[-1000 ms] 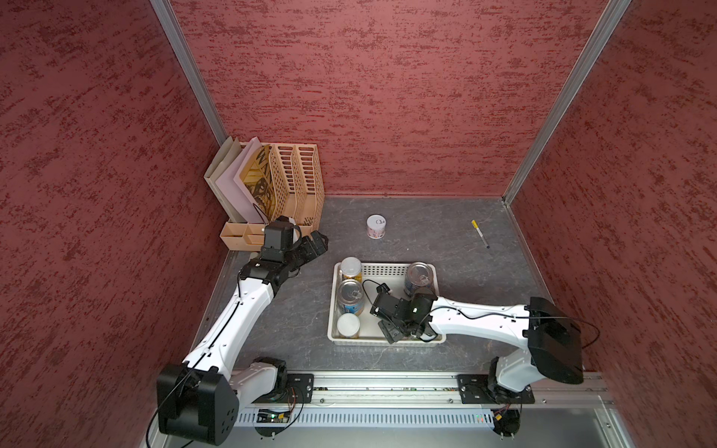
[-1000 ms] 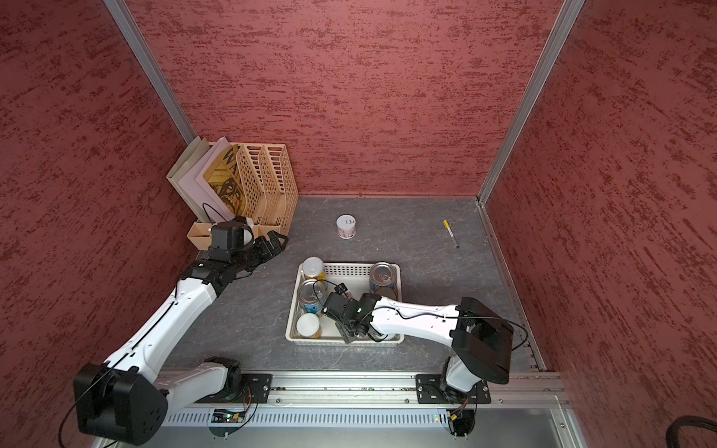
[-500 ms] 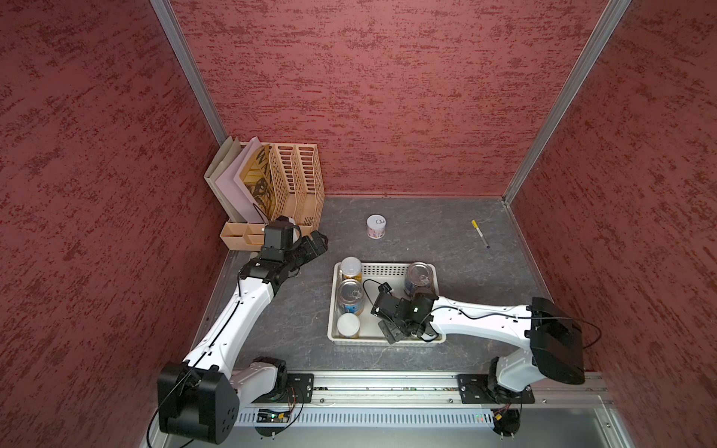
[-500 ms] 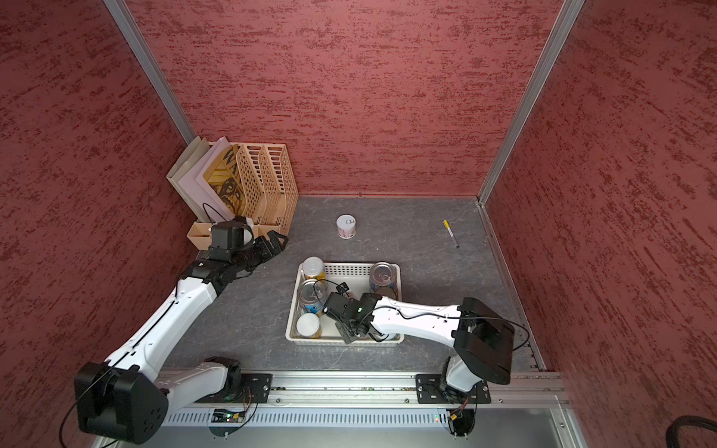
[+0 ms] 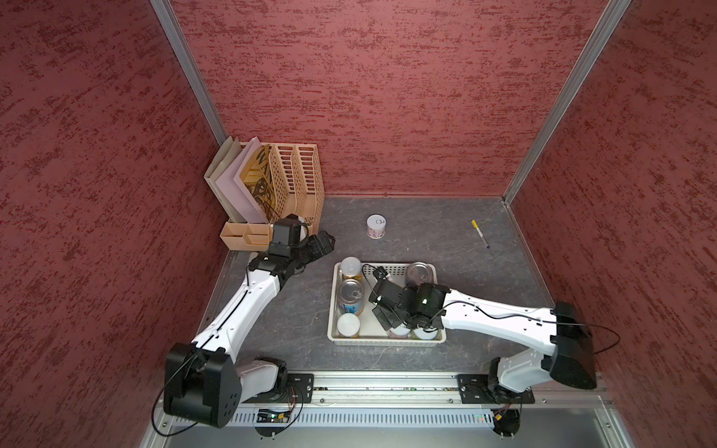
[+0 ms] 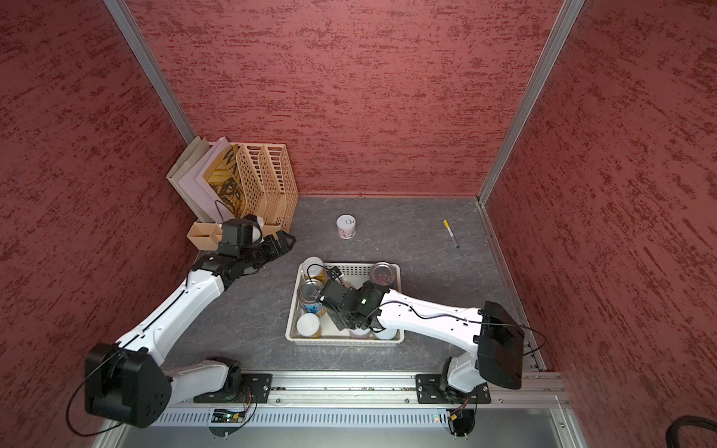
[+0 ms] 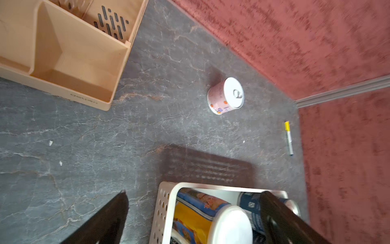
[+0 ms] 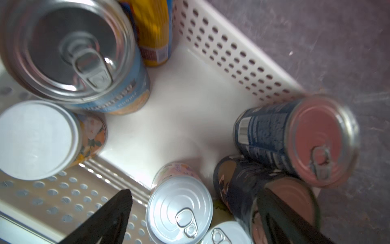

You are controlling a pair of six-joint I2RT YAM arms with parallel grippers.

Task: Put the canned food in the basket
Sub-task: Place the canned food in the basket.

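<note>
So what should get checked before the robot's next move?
1. Right gripper open, empty, above the shallow white perforated plastic basket: ok.
2. Left gripper open and empty: ok.
3. Every can in the basket: not ok; a small pink-labelled can with a white pull-tab top stands on the grey table beyond it.
4. Path to that can free: ok; the yellow-capped pen lies well aside.
5. Bare floor left in the basket: ok.
6. Right fingers clear of the dark can beneath: cannot tell.

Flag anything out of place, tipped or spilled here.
One pink can stands alone on the table, behind the basket, while the other cans sit inside it. A stray pen lies on the table too. Nothing looks spilled or damaged.
</note>
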